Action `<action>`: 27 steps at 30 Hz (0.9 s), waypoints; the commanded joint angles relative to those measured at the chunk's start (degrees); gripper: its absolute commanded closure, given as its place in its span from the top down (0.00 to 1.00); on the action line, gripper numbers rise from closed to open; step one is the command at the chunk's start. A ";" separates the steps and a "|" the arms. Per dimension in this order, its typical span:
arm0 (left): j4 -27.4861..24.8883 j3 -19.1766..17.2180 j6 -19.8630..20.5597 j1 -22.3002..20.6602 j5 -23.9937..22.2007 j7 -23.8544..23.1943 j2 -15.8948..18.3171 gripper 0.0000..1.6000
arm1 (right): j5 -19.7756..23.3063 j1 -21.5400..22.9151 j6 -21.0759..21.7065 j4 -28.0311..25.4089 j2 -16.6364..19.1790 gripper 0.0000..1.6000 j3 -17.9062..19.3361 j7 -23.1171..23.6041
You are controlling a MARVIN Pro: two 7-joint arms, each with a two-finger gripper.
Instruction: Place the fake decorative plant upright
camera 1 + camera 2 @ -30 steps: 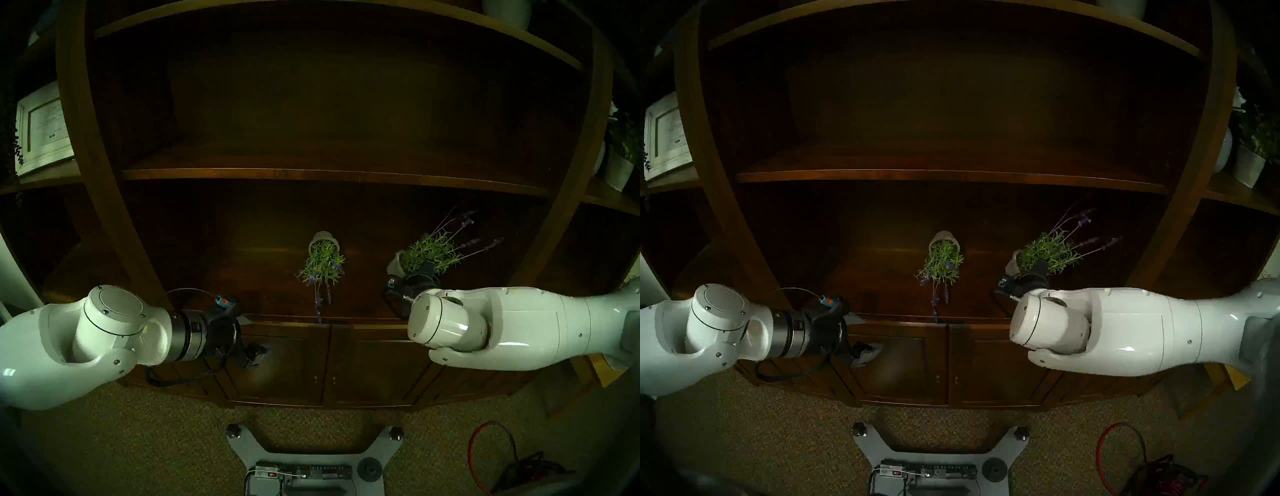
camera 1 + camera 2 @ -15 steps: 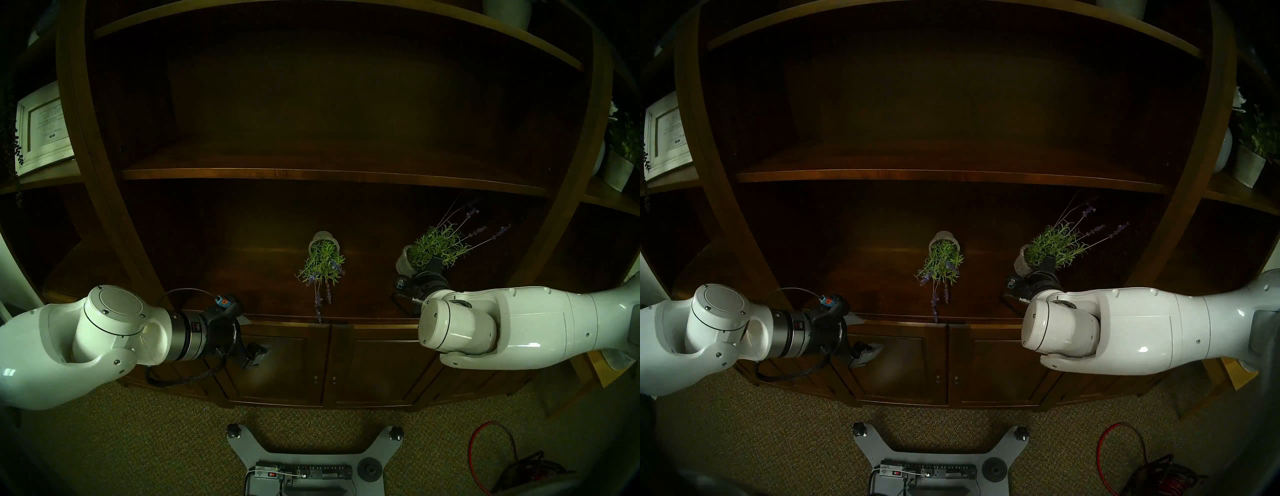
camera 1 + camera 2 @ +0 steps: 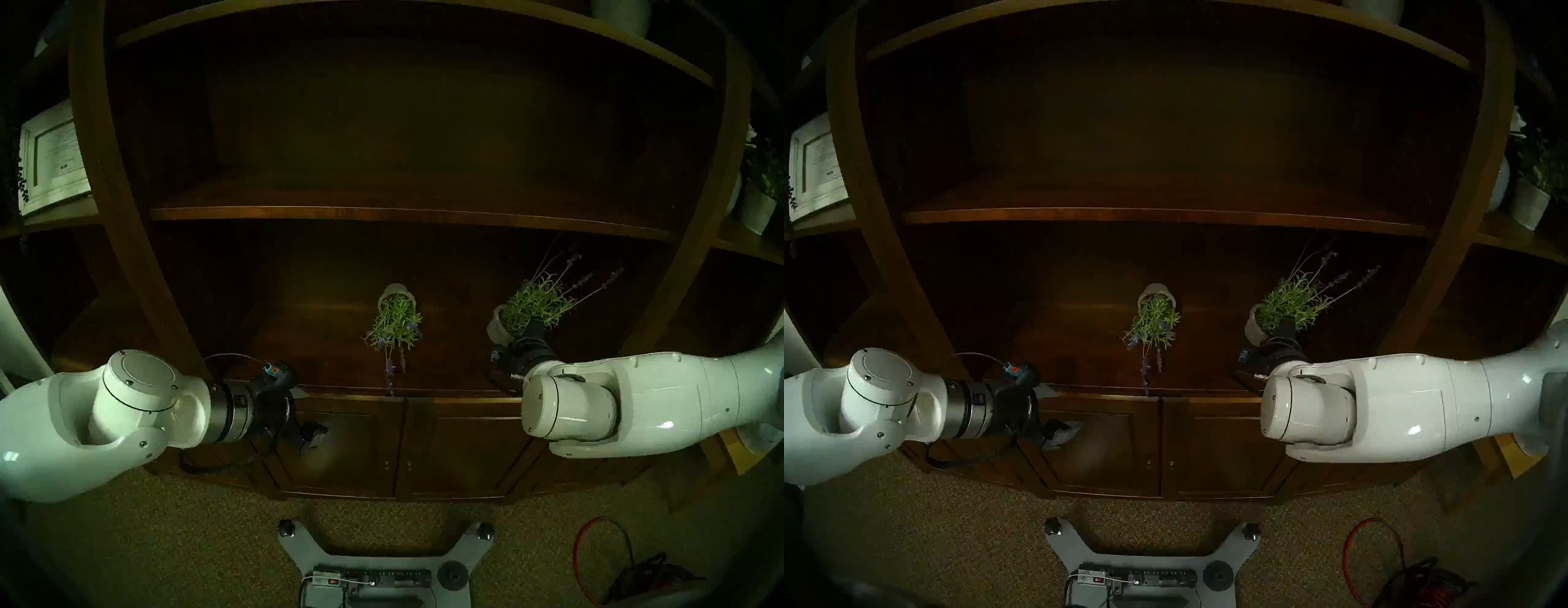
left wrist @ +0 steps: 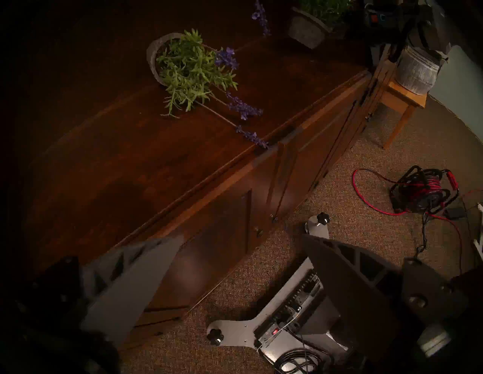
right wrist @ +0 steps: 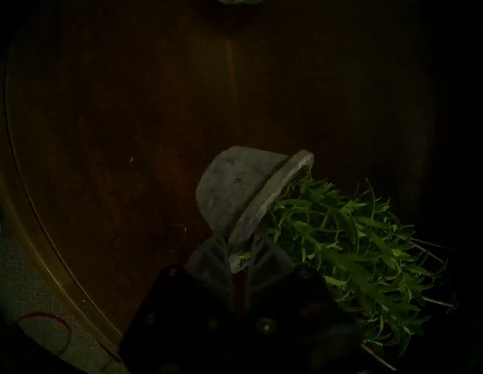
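Head stereo left view: at the far left, the left hand (image 3: 312, 418) is held in front of the cabinet doors (image 3: 339, 446), below the front edge of the wooden surface (image 3: 297, 339), and its fingers are spread apart with nothing between them. In the left wrist view the two fingers (image 4: 136, 282) are seen wide apart over the carpet (image 4: 352, 182).

Near the middle of the surface, a second potted plant (image 3: 396, 316) is lying on its side, its gray pot toward the back and its purple flower stems reaching to the front edge.

Further right, the fake plant (image 3: 534, 303) in its gray pot (image 3: 498, 327) is gripped by the right hand (image 3: 528, 333), which is closed on the pot's rim. The pot is tilted, with its base toward the left and its leaves and purple stems slanting up to the right. In the right wrist view the rim (image 5: 261, 209) is pinched between the fingers (image 5: 209, 258); whether the pot's base touches the surface cannot be told.
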 commanded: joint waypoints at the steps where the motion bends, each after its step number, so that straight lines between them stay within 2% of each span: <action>1: -0.35 -0.82 -0.30 -0.84 0.05 0.07 0.02 1.00 | -2.51 6.55 -0.06 0.13 -0.61 0.00 -1.30 0.79; 2: -0.35 -0.82 -0.30 -0.84 0.05 0.07 0.02 1.00 | -2.52 7.47 -0.06 0.14 -0.79 0.00 -2.24 1.13; 3: -0.35 -0.82 -0.30 -0.84 0.05 0.07 0.02 1.00 | -2.93 6.55 -0.06 0.49 -0.83 0.00 -1.66 1.04; 4: -0.35 -0.82 -0.30 -0.84 0.05 0.07 0.02 1.00 | -2.93 7.89 -0.06 0.71 -1.21 0.00 -3.15 1.68; 8: -0.35 -0.81 -0.30 -0.84 0.05 0.07 0.02 1.00 | -3.30 8.91 -0.06 1.19 -1.86 0.00 -4.78 2.36; 19: -0.35 -0.81 -0.31 -0.84 0.05 0.07 0.02 1.00 | -4.28 14.21 -0.06 3.15 -4.81 0.00 -12.83 4.71; 27: -0.35 -0.81 -0.31 -0.85 0.05 0.07 0.02 1.00 | -4.42 16.61 -0.06 4.05 -6.96 0.00 -16.76 5.95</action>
